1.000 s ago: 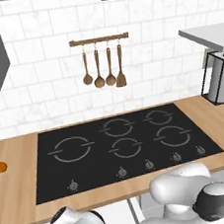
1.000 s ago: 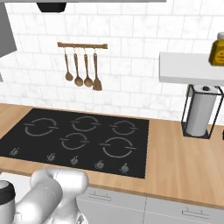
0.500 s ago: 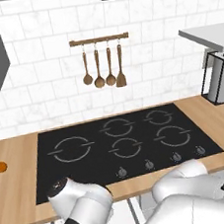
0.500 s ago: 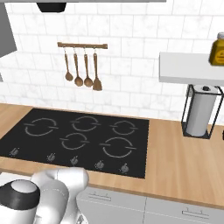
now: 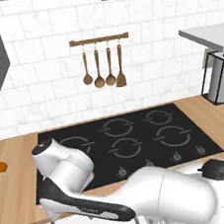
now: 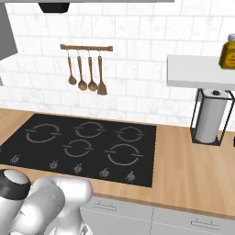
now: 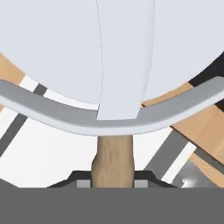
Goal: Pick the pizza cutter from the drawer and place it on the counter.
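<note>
The gripper (image 7: 113,181) is clenched on the pizza cutter (image 7: 114,105): in the hand view its two dark finger tips sit at either side of the pale wooden handle, which rises straight up from between them. Just beyond the gripper, the handle joins a curved grey guard, and past that the large silvery-white wheel blade takes up the upper half of the view. Behind the cutter, to both sides of the gripper, strips of the light-brown wooden counter (image 7: 205,131) show, along with a white surface crossed by grey bars; whether that white surface is the drawer cannot be told.

In the left base view the white arm bends low over the front edge of the counter (image 5: 15,195), at the front left corner of the black cooktop (image 5: 137,140). A small orange ball (image 5: 1,167) lies on the counter well to the left of the arm. On the tiled wall beyond the cooktop a rail carries wooden spoons and a spatula (image 5: 102,68). Far to the right, a paper towel roll (image 6: 211,117) stands in a black wire holder under a grey-white shelf (image 6: 197,73) that carries a yellow jar (image 6: 228,54).
</note>
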